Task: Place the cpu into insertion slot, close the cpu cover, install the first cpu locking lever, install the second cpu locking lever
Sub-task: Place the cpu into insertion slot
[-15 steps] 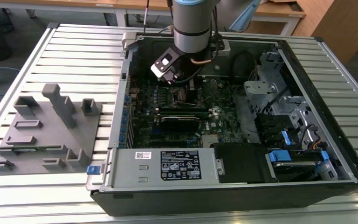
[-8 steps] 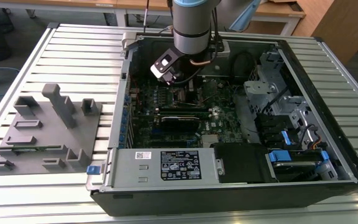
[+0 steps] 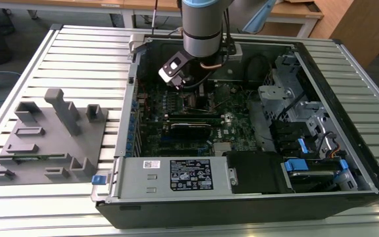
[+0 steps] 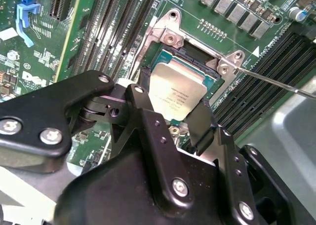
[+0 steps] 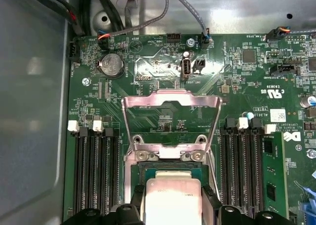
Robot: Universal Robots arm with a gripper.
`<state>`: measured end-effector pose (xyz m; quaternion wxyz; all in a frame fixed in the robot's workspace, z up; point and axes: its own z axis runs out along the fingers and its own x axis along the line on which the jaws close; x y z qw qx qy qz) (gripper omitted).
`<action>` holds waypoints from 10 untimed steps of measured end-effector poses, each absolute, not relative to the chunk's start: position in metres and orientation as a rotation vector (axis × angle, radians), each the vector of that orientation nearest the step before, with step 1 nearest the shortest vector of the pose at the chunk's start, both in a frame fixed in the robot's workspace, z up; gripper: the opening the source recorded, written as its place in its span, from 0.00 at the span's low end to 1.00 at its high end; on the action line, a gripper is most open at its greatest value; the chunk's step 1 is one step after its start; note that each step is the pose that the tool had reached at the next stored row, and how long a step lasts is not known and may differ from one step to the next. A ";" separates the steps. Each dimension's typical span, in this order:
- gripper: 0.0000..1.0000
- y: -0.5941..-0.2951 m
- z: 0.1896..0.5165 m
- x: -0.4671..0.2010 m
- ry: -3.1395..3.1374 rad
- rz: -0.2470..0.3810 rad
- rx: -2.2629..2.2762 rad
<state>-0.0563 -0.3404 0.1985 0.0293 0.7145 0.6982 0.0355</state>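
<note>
The cpu [image 4: 174,94], a flat square chip with a dull metal top, sits low over the black insertion slot [image 4: 195,55] on the green board. My gripper [image 4: 173,104] has one black finger on each side of the chip and is shut on it. In the first wrist view the cpu [image 5: 173,203] shows between the same fingers [image 5: 136,205], with the slot's edge [image 5: 148,171] just beyond it. The cpu cover [image 5: 170,100], a thin silvery frame, stands swung up and open behind the slot. A thin wire locking lever [image 4: 276,83] sticks out sideways, unlatched. In the exterior view the gripper [image 3: 199,96] reaches down into the open computer case.
Long black memory slots [image 5: 96,170] flank the socket on both sides. Cables [image 5: 192,13] run along the case's back wall. A labelled power supply box [image 3: 176,175] lies at the case's near edge, with a drive cage [image 3: 308,123] at the exterior view's right. A grey fixture block [image 3: 45,143] stands on the table at the exterior view's left.
</note>
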 end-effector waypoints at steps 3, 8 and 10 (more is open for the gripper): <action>0.54 -0.339 0.198 -0.056 2.153 0.110 2.204; 0.54 -0.339 0.196 -0.056 2.153 0.110 2.204; 0.54 -0.339 0.196 -0.056 2.153 0.109 2.204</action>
